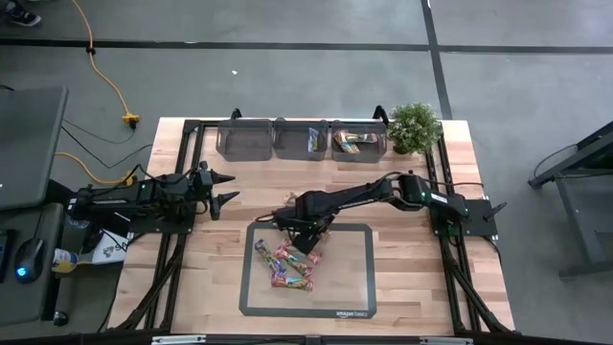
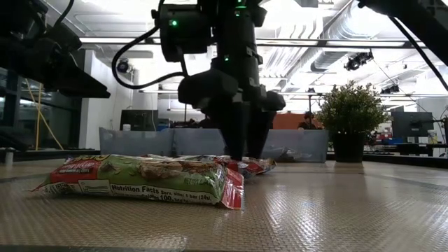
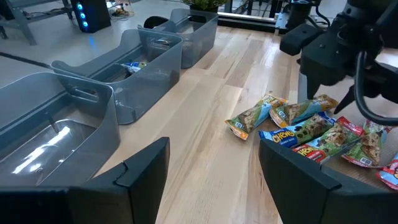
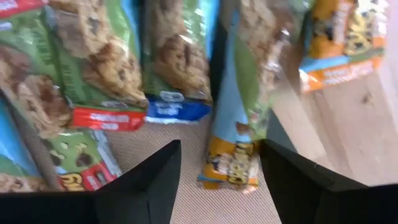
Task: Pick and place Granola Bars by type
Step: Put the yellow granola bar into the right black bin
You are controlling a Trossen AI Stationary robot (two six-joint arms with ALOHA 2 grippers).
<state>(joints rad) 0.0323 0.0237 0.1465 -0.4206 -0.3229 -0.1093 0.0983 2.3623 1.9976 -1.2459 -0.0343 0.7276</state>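
Observation:
Several granola bars [image 1: 285, 264] lie heaped on a grey-framed mat [image 1: 354, 287]; their wrappers are green, red and blue-orange. In the low view a green bar [image 2: 140, 178] lies flat in front. My right gripper [image 1: 305, 240] is open and points down over the far end of the heap. In the right wrist view, the gripper [image 4: 221, 144] has its fingers on either side of the blue-orange end of one bar [image 4: 233, 165]. My left gripper [image 1: 228, 188] is open and waits left of the mat, above bare wood. My right gripper comes from above with open fingers straddling the end of a bar [image 4: 233, 165] that lies flat in the heap. One finger [image 4: 280, 174] stands right at the wrapper's edge. I cannot tell whether it touches.
Three grey bins stand in a row at the far edge: the left one [image 1: 247, 140], the middle one [image 1: 299, 140] and the right one [image 1: 359, 142]. The middle and right bins hold bars. A potted plant [image 1: 414, 126] stands at the far right corner. Bare wood lies between mat and bins.

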